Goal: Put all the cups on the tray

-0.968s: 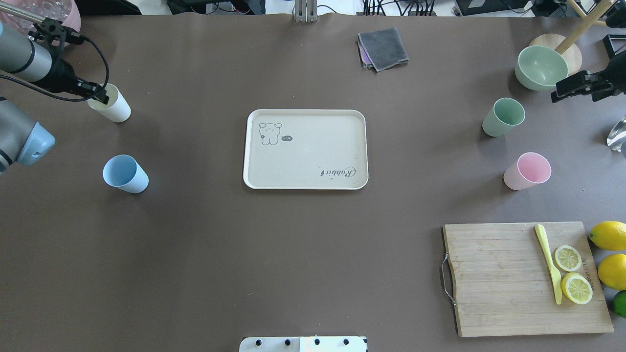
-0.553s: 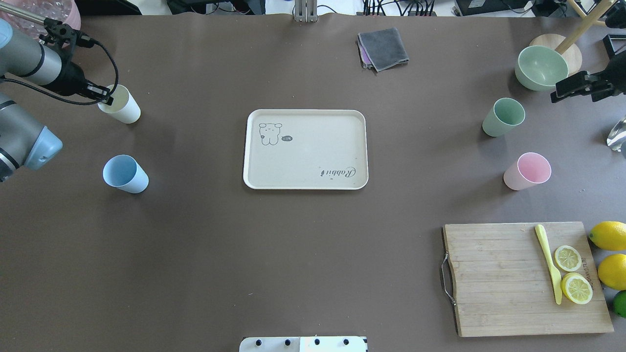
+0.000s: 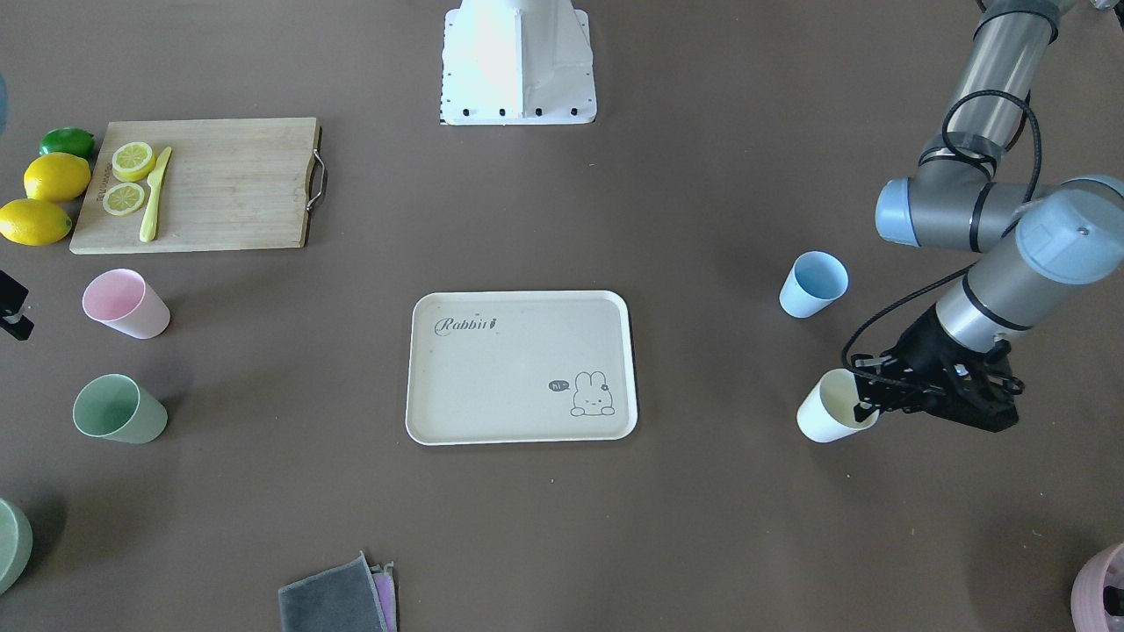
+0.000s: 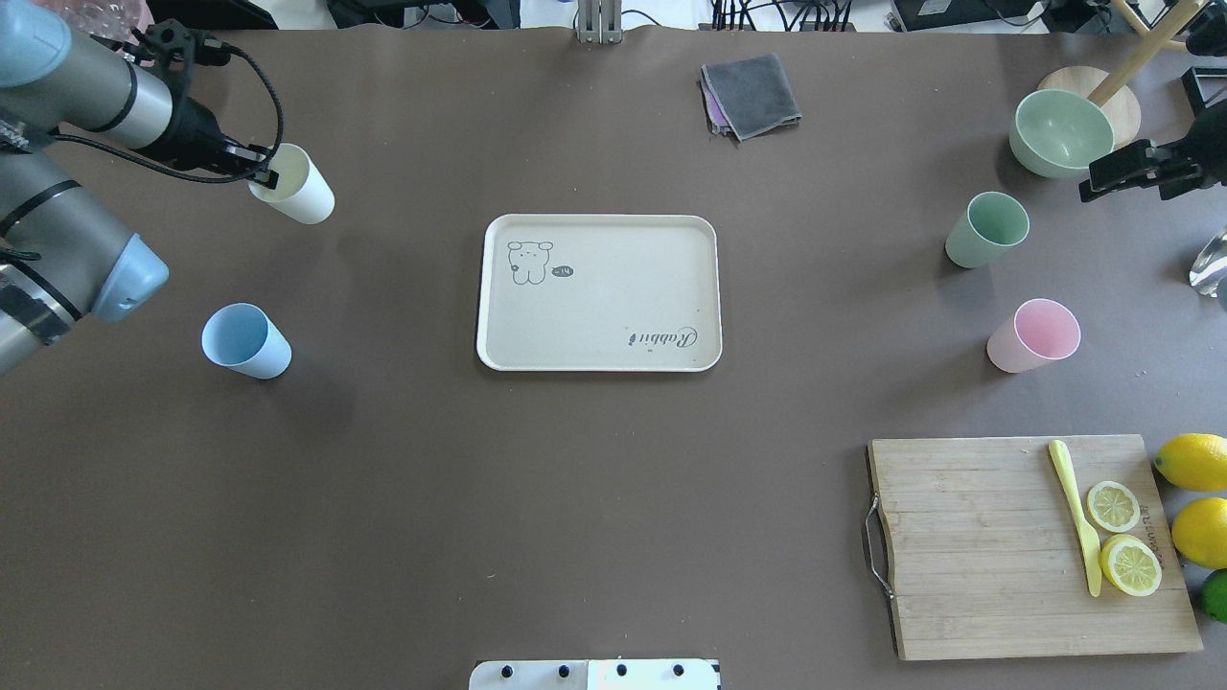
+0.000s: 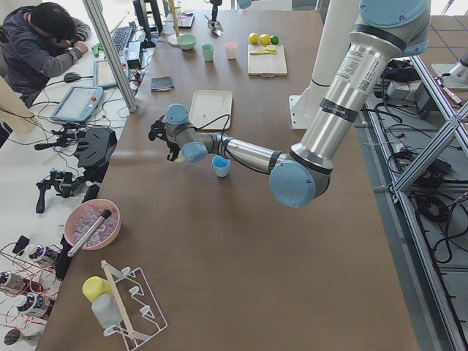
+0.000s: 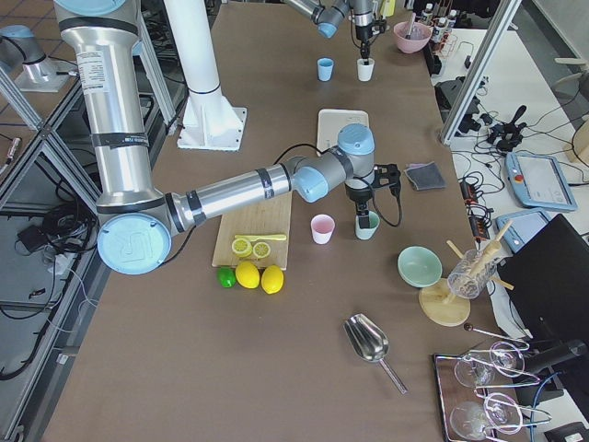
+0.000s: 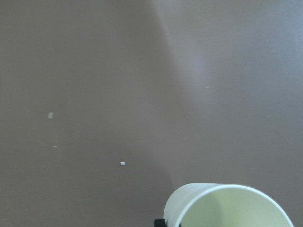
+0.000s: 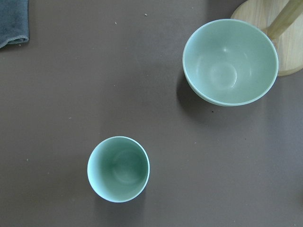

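Note:
The cream-beige tray (image 4: 599, 222) lies at the table's middle, with nothing on it; it also shows in the front-facing view (image 3: 518, 297). My left gripper (image 4: 264, 175) is shut on the rim of the cream-yellow cup (image 4: 299, 192) and holds it above the table, left of the tray (image 3: 830, 408) (image 7: 227, 208). The light blue cup (image 4: 244, 340) stands nearer, to the left. The sage green cup (image 4: 987, 228) (image 8: 118, 168) and the pink cup (image 4: 1035, 335) stand to the right. My right gripper (image 4: 1102, 177) hovers by the green cup; its jaws are open.
A sage-green bowl (image 4: 1059, 132) sits beside a wooden stand at the far right. A wooden cutting board (image 4: 997, 546) with lemon slices and a knife lies front right, lemons (image 4: 1193, 460) beside it. A folded grey cloth (image 4: 751, 94) lies at the back.
My left gripper has carried the cream-yellow cup to the right, toward the tray. The right arm and the other cups have not moved.

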`<state>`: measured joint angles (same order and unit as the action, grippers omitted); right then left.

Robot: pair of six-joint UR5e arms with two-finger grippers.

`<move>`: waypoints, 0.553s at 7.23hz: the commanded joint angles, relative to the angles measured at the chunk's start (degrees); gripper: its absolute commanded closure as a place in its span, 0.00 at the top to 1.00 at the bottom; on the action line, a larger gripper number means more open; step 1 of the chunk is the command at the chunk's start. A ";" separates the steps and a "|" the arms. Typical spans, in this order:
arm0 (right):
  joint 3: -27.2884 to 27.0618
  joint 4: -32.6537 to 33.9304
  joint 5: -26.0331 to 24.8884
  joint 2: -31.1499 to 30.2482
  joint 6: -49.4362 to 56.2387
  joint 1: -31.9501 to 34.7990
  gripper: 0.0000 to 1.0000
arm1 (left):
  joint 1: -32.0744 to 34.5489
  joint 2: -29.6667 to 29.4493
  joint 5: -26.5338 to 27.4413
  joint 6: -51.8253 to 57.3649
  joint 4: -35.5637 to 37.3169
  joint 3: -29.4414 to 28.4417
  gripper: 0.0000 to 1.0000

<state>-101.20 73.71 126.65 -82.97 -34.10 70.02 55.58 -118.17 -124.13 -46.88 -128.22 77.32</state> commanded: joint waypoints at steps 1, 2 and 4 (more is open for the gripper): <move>0.03 0.03 0.00 -0.09 0.00 -0.06 1.00 | -8.16 -6.96 3.86 -12.14 1.57 0.47 0.00; 0.12 0.03 0.00 -0.09 0.00 -0.06 1.00 | -11.60 -9.16 9.29 -13.75 2.53 -0.06 0.00; 0.21 0.03 0.00 -0.09 0.00 -0.23 1.00 | -13.21 -11.81 10.49 -14.65 5.87 -1.37 0.00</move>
<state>-101.03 73.74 126.65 -83.05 -34.10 69.87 43.77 -128.37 -114.83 -60.79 -123.84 76.90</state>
